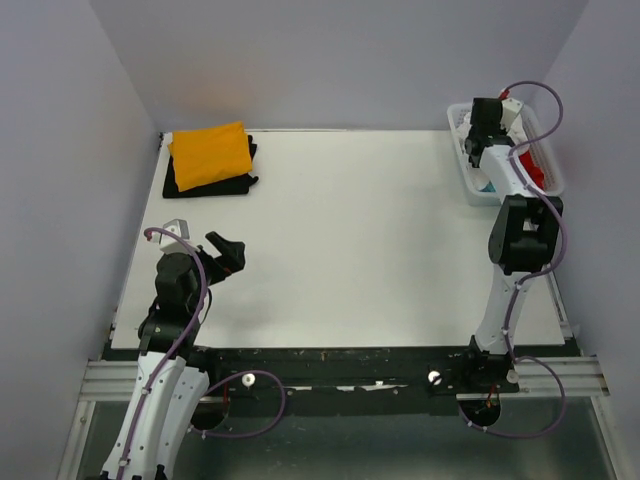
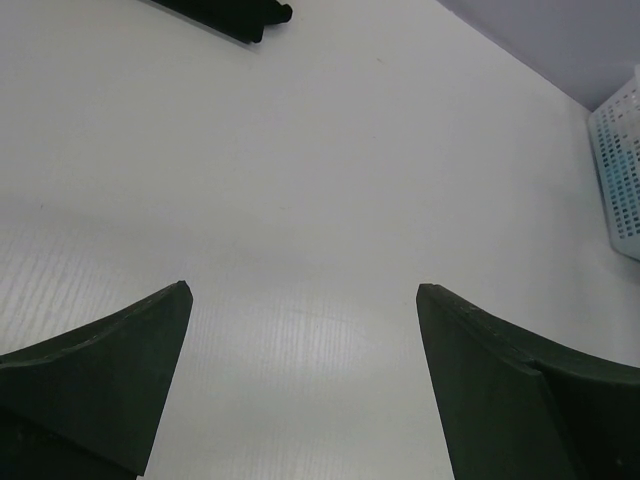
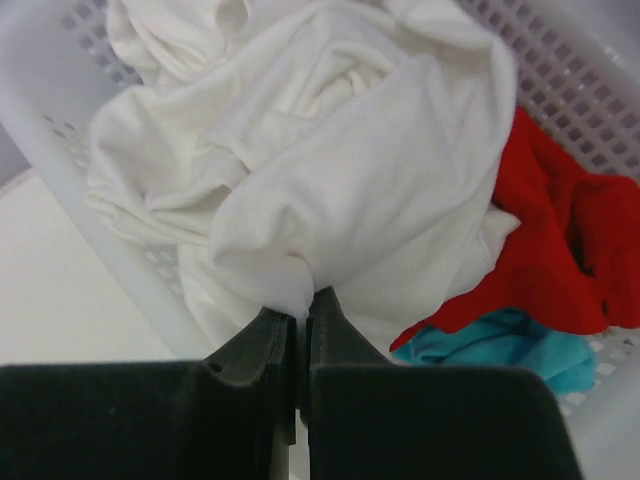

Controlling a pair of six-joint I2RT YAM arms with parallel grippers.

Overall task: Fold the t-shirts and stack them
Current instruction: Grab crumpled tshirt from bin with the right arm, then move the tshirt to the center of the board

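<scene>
right wrist: crumpled white t-shirt (image 3: 370, 180) in right claw (image 3: 302, 310).

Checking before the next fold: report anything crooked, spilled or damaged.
One thing stands out: the orange t-shirt lies twisted on the black t-shirt, whose edges show at its near and right sides. Nothing looks spilled or damaged; the right end effector is shut on a fold of the white t-shirt in the basket.

White arm links (image 1: 160, 400), black joints (image 1: 525, 235), purple cables (image 1: 536, 84)
</scene>
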